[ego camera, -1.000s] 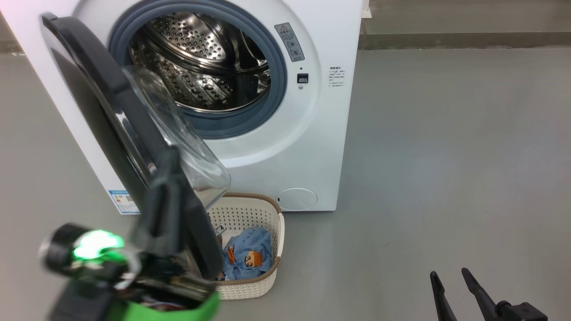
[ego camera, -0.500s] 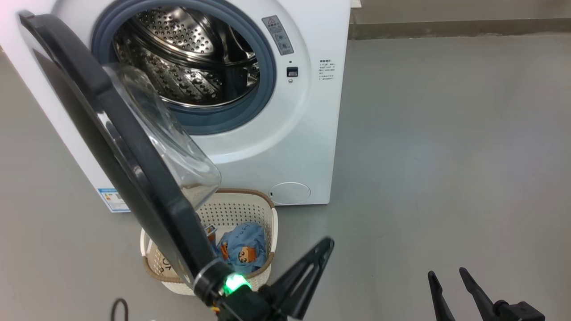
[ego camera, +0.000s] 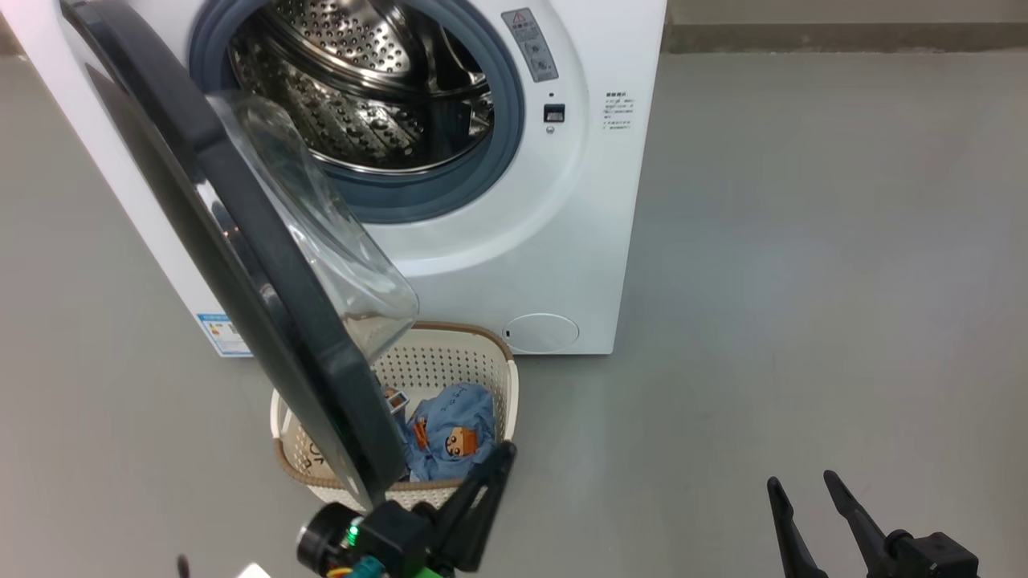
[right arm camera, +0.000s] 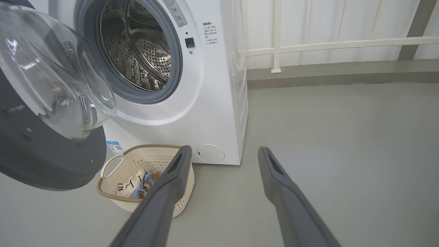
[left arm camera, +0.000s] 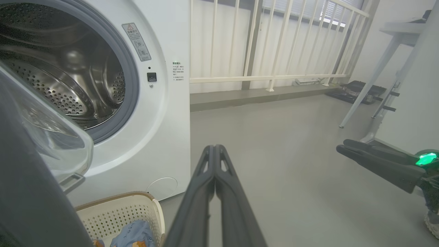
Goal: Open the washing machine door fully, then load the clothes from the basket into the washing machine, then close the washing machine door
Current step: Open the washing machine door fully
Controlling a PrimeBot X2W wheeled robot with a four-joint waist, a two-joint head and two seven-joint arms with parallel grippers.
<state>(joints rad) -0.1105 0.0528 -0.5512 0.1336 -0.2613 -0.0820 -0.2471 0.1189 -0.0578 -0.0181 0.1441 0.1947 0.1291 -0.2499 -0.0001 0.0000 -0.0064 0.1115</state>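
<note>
Left claw (ego camera: 502,453), shut and empty, has pulled off the black-rimmed round glass door (ego camera: 337,385), which looks fully open. Right claw (ego camera: 800,480) idles, spread. Blue printed clothes (ego camera: 450,425) in the cream perforated basket (ego camera: 490,345) come next.

left hand (ego camera: 503,452): two long dark fingers pressed together, tilted up-right, holding nothing | right hand (ego camera: 801,482): dark fingers spread apart, pointing up, holding nothing

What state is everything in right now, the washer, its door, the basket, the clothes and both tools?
washing machine door: open, swung outward
washing machine: drum empty
basket: upright on the floor, not empty
clothes: crumpled inside the basket, not yet loaded
left tool: shut, holding nothing
right tool: open, holding nothing
</note>
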